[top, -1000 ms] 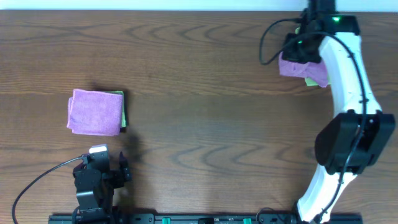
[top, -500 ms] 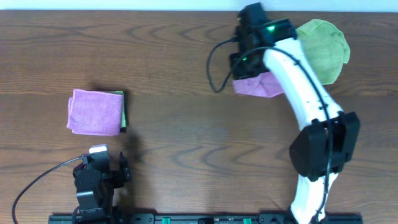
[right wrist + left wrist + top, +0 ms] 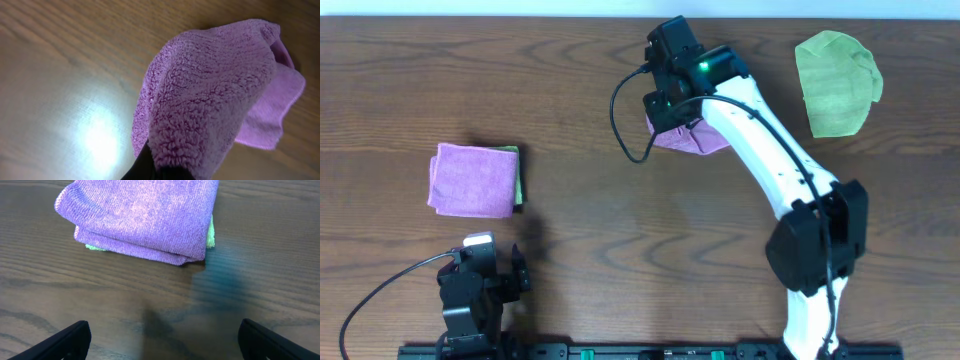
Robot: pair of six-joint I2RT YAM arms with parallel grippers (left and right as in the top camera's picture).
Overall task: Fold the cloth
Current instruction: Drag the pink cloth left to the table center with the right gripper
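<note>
The wooden surface carries a folded purple-over-green stack at the left and a loose green cloth at the far right. Between them, the right claw is clamped on a bunched purple cloth. The left claw gapes wide, holding nothing, near the stack.

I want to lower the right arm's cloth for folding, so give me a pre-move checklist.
1. Right fingers clamped on purple cloth: ok.
2. Cloth spread flat: not ok, bunched.
3. Cloth touching the table: cannot tell.
4. Table bare around it: ok.
5. Left fingers open, apart from folded stack: ok.
6. Green cloth lying well aside: ok.
</note>
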